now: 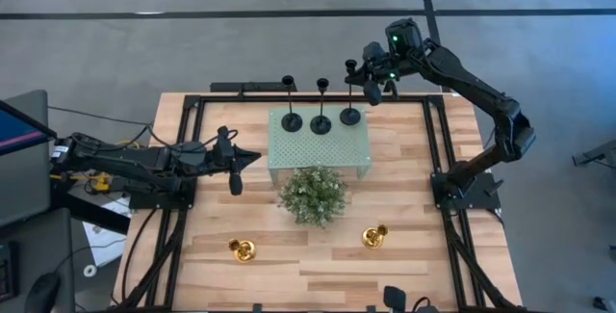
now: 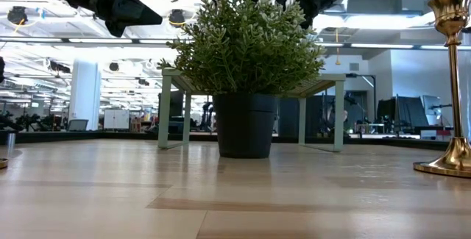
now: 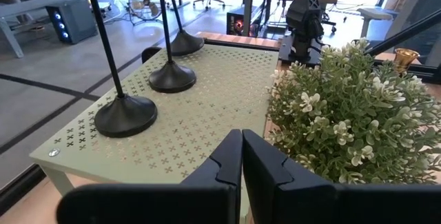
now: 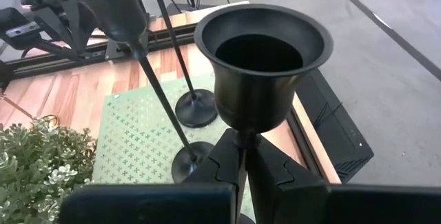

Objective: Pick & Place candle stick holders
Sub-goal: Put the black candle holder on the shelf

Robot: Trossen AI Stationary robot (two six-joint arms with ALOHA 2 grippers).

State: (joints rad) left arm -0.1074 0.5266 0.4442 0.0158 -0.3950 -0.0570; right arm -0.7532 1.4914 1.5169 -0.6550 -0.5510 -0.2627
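Three black candle stick holders with disc bases stand in a row on the green perforated stand (image 1: 318,144): left (image 1: 291,120), middle (image 1: 320,123), right (image 1: 350,116). Two gold holders stand on their bases on the table near the front, one at the left (image 1: 243,249) and one at the right (image 1: 374,237). My right gripper (image 1: 370,90) is high over the stand's far right corner, shut on the right black holder (image 4: 260,65). My left gripper (image 1: 237,159) is shut and empty, level, just left of the stand; its wrist view (image 3: 241,158) looks across the stand at the three bases. My right gripper pinches the right black holder's thin stem (image 4: 240,138) just below its cup, between its two fingers. The holder stands upright. Its base (image 1: 350,116) shows over the stand's far right part; whether it rests there or is lifted, I cannot tell.
A bushy green plant (image 1: 313,195) in a dark pot (image 2: 245,125) stands mid-table just in front of the stand. Black frame rails (image 1: 183,159) run along the table's left and right sides. The bare wooden table (image 1: 308,265) lies between the two gold holders.
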